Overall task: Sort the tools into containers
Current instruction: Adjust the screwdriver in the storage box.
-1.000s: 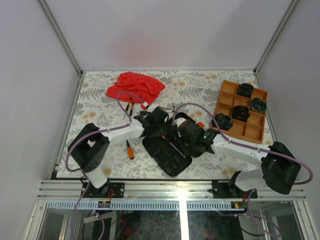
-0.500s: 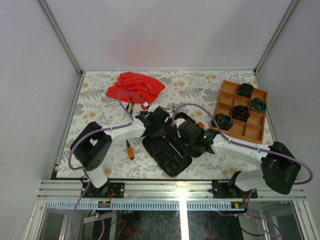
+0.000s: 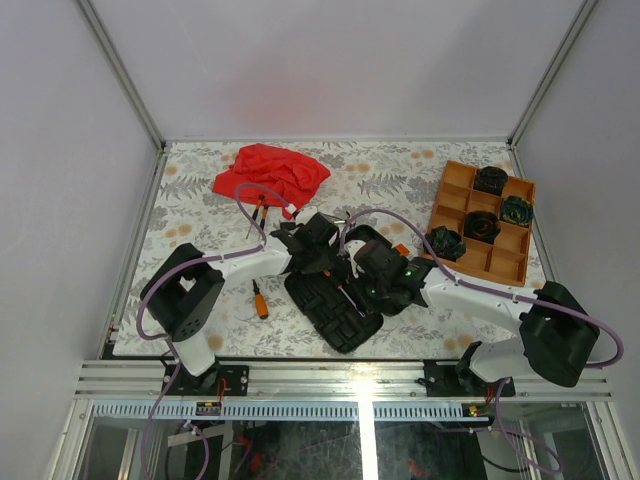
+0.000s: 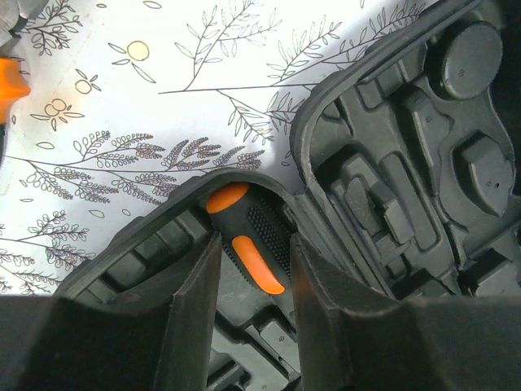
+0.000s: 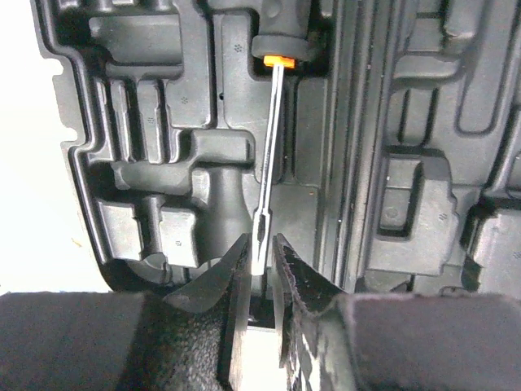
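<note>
Around the work we see a red cloth (image 3: 270, 170) bunched on the flowered table (image 3: 190, 200) at 11 o'clock from the black case (image 3: 335, 312). A few slim tools (image 3: 257, 212) with orange on their handles lie just at the cloth's near edge. A loose screwdriver (image 3: 261, 300) with an orange handle lies on the table at 9 o'clock from the case, clear of it. At 2 o'clock stands the orange tray (image 3: 462, 176) with square compartments. It holds dark coils (image 3: 490, 180), among them a greenish coil (image 3: 516, 210), and another coil (image 3: 446, 243) sits at its 7 o'clock corner. Both arms and their purple cables (image 3: 250, 192) crowd over the case and hide much of its far half from above.

The case lies open, showing moulded black slots. In it lies a screwdriver (image 3: 347, 297), with a black handle with orange inserts, an orange collar and a bare steel shaft. It points toward 5 o'clock.

The left claw (image 4: 254, 244) straddles the handle, its fingers (image 4: 195, 309) close on either side. We cannot tell whether they press it. The right claw (image 5: 260, 244) stands narrow about the shaft's tip, with a sliver of gap showing beside the steel.
</note>
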